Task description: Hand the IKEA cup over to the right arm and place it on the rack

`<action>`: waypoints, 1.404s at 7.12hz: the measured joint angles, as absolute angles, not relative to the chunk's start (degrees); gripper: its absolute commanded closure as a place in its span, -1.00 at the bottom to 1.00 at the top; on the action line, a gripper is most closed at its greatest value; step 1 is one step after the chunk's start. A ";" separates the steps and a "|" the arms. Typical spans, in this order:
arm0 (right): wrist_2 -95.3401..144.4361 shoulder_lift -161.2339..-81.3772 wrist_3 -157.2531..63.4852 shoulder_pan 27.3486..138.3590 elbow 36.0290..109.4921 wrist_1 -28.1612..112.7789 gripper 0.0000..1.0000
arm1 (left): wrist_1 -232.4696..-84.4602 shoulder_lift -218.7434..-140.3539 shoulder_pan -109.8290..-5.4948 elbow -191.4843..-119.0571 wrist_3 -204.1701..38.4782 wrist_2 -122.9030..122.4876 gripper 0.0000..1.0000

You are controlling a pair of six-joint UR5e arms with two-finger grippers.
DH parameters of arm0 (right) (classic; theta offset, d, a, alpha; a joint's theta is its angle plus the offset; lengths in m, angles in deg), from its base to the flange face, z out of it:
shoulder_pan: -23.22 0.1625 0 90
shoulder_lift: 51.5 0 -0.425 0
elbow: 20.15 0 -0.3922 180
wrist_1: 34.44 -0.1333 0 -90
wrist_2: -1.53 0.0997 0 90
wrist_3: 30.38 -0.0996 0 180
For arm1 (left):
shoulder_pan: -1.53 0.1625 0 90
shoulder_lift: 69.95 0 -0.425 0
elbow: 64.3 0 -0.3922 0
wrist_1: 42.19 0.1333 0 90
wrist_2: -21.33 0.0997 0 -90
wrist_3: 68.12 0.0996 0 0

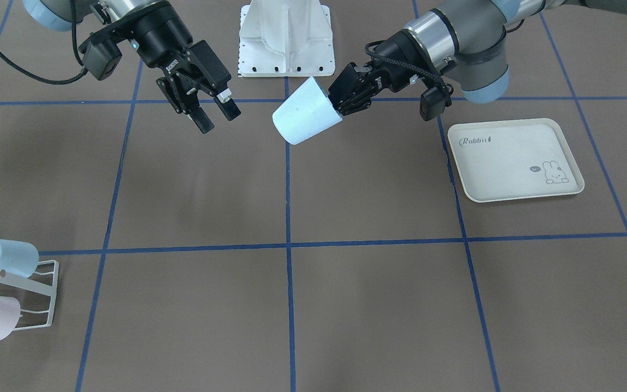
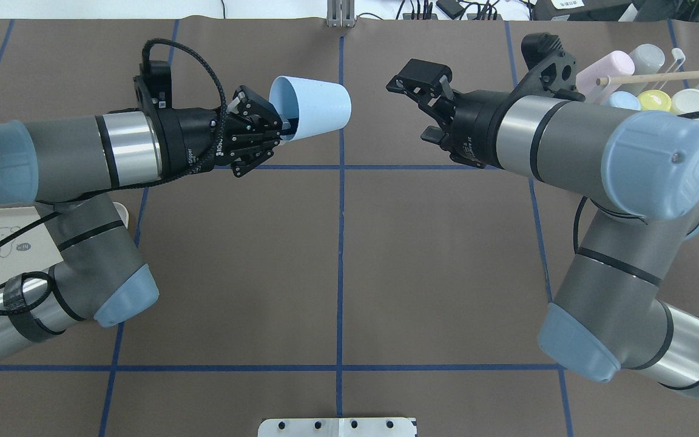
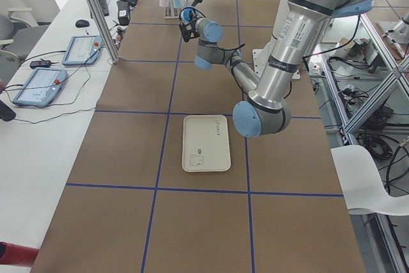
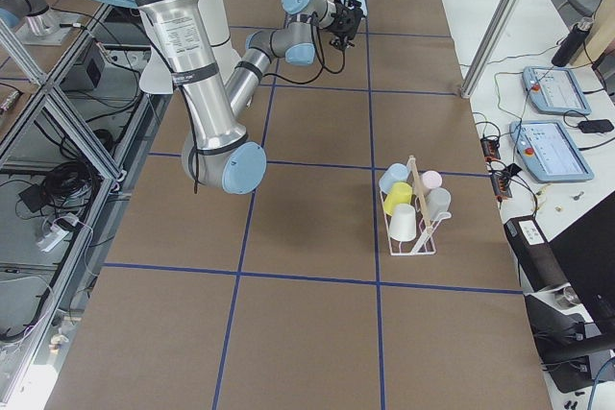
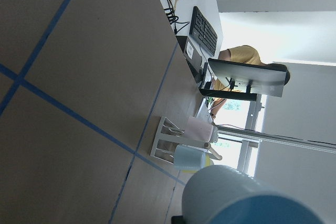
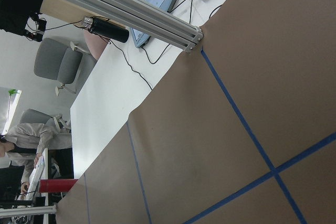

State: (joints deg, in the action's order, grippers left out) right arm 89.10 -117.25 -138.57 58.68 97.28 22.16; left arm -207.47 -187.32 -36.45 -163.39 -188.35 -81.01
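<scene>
The IKEA cup (image 1: 305, 111) is pale blue and held tilted in the air over the table's middle line; it also shows in the overhead view (image 2: 313, 109) and fills the bottom of the left wrist view (image 5: 247, 198). My left gripper (image 1: 339, 110) (image 2: 284, 126) is shut on its rim, one finger inside the mouth. My right gripper (image 1: 218, 121) (image 2: 415, 109) is open and empty, a short gap away, facing the cup's base. The white wire rack (image 1: 38, 294) (image 2: 683, 76) (image 4: 415, 223) stands at the table's right end.
Several cups, among them blue, pink, yellow and white ones, hang on the rack. A cream rabbit tray (image 1: 515, 158) (image 3: 206, 143) lies on the left arm's side. The white robot base (image 1: 286, 38) stands at the back. Monitors and cables sit on the side desk.
</scene>
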 measured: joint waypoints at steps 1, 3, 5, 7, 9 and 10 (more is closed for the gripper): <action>89.08 -116.83 -138.62 58.58 97.11 22.16 -1.00 | -208.62 -187.32 -36.79 -163.41 -189.45 -80.96 1.00; 89.07 -115.49 -138.85 58.41 96.84 22.16 -1.00 | -209.36 -187.34 -38.67 -163.42 -193.91 -80.92 1.00; 88.31 -113.48 -139.18 57.92 96.25 22.18 -1.00 | -209.66 -187.35 -39.41 -163.23 -195.16 -80.87 1.00; 87.86 -111.13 -146.15 57.68 95.87 22.19 -1.00 | -210.72 -187.52 -39.41 -162.90 -195.73 -80.76 1.00; 87.70 -108.30 -153.62 57.80 95.43 22.16 -1.00 | -215.77 -187.65 -39.19 -162.01 -199.88 -80.04 1.00; 87.67 -107.71 -156.28 57.94 95.32 21.76 -1.00 | -221.41 -187.74 -39.02 -160.04 -203.28 -79.02 1.00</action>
State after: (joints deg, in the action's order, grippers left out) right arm 87.67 -107.71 -156.28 57.94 95.32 21.76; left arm -221.41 -187.74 -39.02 -160.04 -203.28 -79.02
